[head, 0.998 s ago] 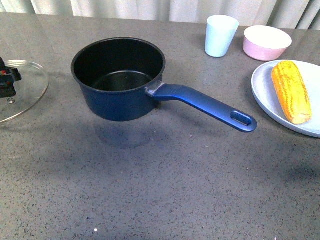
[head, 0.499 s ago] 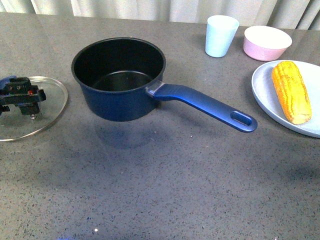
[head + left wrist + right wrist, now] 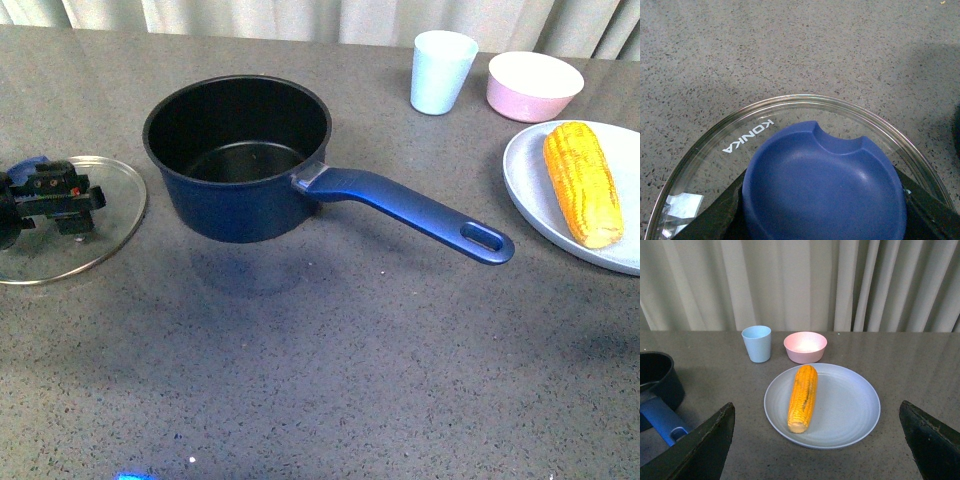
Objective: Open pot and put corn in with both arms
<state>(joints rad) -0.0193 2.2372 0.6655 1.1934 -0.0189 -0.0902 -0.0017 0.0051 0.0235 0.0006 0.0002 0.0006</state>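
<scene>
Nearest, the left gripper (image 3: 48, 196) seems clenched on the blue knob (image 3: 825, 190) of the glass lid (image 3: 115, 215), beside the open pot (image 3: 240, 205). Farther right, the right gripper (image 3: 816, 405) gapes empty toward the corn (image 3: 802, 397) on its grey plate (image 3: 850, 410): stiff, light, bumpy, probably best pinched across the middle.

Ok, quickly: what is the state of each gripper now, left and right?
Left gripper: closed on the blue knob of the round clear glass lid.
Right gripper: open, holding nothing.
</scene>
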